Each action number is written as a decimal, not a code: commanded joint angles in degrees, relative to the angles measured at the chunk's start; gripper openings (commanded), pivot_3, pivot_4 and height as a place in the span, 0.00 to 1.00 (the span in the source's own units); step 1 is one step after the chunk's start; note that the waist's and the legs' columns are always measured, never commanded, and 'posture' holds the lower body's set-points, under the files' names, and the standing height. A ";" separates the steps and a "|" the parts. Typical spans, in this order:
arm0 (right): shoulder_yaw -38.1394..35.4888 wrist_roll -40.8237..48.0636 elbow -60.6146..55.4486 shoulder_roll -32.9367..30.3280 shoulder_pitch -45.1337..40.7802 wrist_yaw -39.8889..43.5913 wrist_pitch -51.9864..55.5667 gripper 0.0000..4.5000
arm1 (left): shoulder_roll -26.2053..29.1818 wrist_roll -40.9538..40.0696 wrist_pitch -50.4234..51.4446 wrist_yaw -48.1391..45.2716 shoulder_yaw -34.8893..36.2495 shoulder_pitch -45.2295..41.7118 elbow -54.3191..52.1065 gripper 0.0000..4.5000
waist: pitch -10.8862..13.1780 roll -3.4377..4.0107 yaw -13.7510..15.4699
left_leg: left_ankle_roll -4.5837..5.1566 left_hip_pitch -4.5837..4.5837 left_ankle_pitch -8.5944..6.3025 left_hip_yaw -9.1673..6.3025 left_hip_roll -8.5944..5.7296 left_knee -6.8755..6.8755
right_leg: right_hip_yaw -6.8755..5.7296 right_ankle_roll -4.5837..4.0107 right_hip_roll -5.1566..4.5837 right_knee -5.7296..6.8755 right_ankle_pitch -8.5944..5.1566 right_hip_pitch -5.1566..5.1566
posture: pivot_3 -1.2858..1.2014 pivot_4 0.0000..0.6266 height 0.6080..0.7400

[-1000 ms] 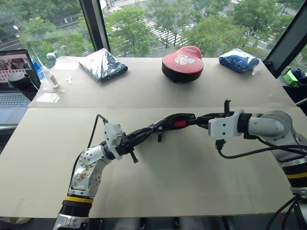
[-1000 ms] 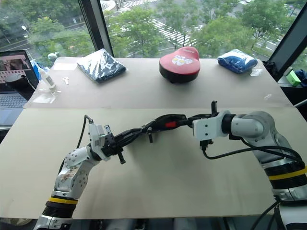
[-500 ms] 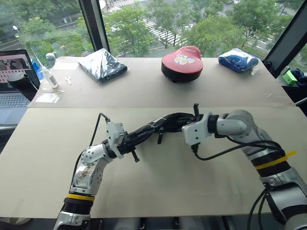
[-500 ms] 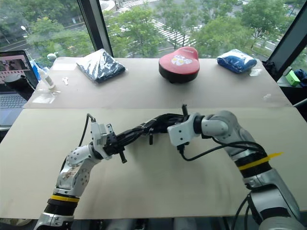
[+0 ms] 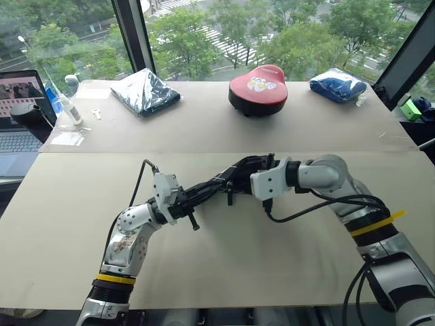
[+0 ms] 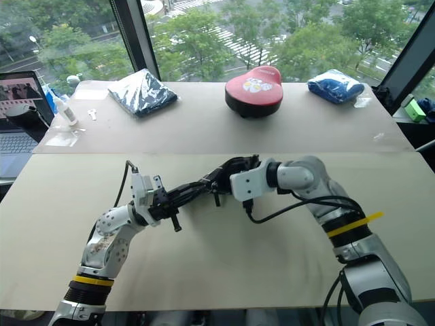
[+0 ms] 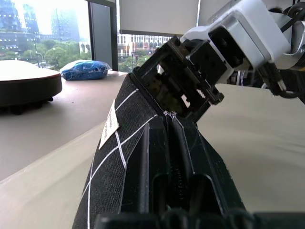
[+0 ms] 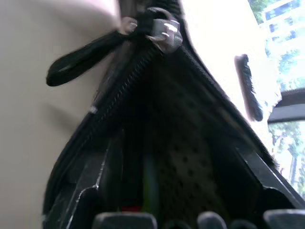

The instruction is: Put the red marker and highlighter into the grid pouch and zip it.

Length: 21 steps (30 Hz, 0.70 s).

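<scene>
My left gripper (image 5: pixel 187 202) is shut on one end of the grid pouch (image 5: pixel 217 183), a black fabric pouch with white grid lines, and holds it slanting up off the table. My right gripper (image 5: pixel 255 165) is at the pouch's raised far end with its fingers spread open at the mouth. The right wrist view looks into the open pouch (image 8: pixel 190 119), past the metal zipper pull (image 8: pixel 162 31) and its black cord (image 8: pixel 86 59). Deep inside are a sliver of red (image 8: pixel 128 208) and a green streak (image 8: pixel 150 191), apparently the red marker and the highlighter. In the eye views both are hidden.
At the back of the tan table (image 5: pixel 272 258) stand a red rounded case (image 5: pixel 258 88), a dark blue bagged cloth (image 5: pixel 145 92) and a bright blue bagged bundle (image 5: pixel 338 85). A laptop (image 5: pixel 20 109) and a small bottle (image 5: pixel 68 102) are at the far left.
My right gripper moved left to the pouch's mouth and opened. The red marker tip seen between its fingers a second ago has gone out of sight. The left arm has kept still.
</scene>
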 commanded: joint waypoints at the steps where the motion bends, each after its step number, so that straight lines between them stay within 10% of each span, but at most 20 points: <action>1: -7.70 7.82 -1.23 -2.36 -2.24 1.24 7.22 0.69 | 0.34 -0.25 -0.39 0.07 0.44 0.15 -2.43 0.00 | 0.00 0.00 0.03 | 0.01 0.00 0.00 0.00 0.00 -0.01 | 0.00 0.00 0.00 0.00 0.00 -0.01 | 0.52 0.24 1.00; 11: -24.03 46.21 -17.03 -10.74 8.69 13.73 58.61 0.69 | 0.04 -0.25 -0.32 0.15 -0.07 -0.17 -2.11 0.00 | 0.00 0.00 0.66 | 0.48 -0.07 -0.30 -0.21 0.05 -0.04 | -0.09 -0.02 -0.21 -0.09 0.01 0.03 | 0.52 0.24 1.00; 21: -14.42 43.19 -29.08 -4.19 23.01 0.18 63.91 0.69 | 0.03 -0.39 0.06 0.18 -0.08 -0.14 -1.82 0.00 | 0.00 0.00 0.33 | 0.50 -0.07 -0.31 -0.14 0.08 0.02 | -0.07 -0.01 -0.24 -0.02 0.01 0.01 | 0.52 0.24 1.00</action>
